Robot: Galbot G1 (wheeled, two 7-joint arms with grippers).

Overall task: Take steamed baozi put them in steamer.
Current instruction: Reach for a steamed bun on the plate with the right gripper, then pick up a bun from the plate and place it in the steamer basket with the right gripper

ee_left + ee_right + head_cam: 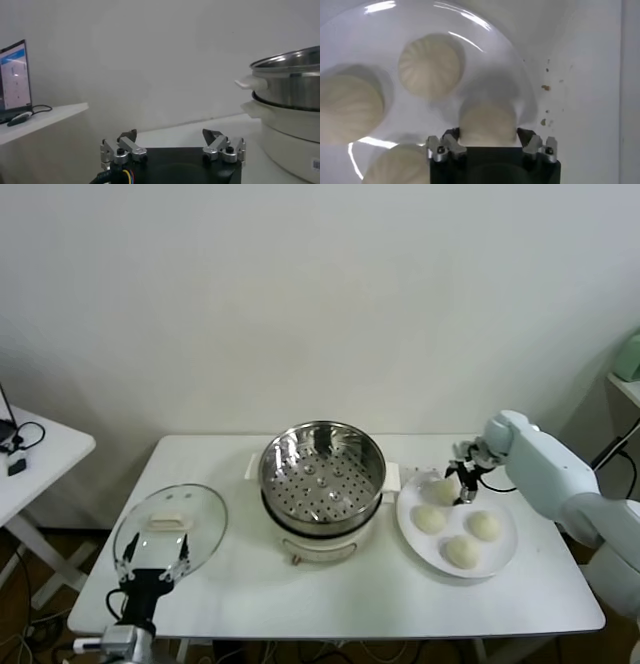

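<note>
We observed the white table (330,604) bearing the steamer (322,474) at centre, empty, its glass lid (170,529) lying left. On the white plate (500,556) at right sat four steamed baozi (430,519). The right gripper (465,484) had its jaws closing around the back bun (487,122). The left gripper (152,569) hovered over the lid's near edge, jaws apart.

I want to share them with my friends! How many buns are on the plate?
4 small round cream-white buns, all on the flat white plate: one at the back between the right pincer's fingers, one left, one right, one nearest the front. None look hidden.
</note>
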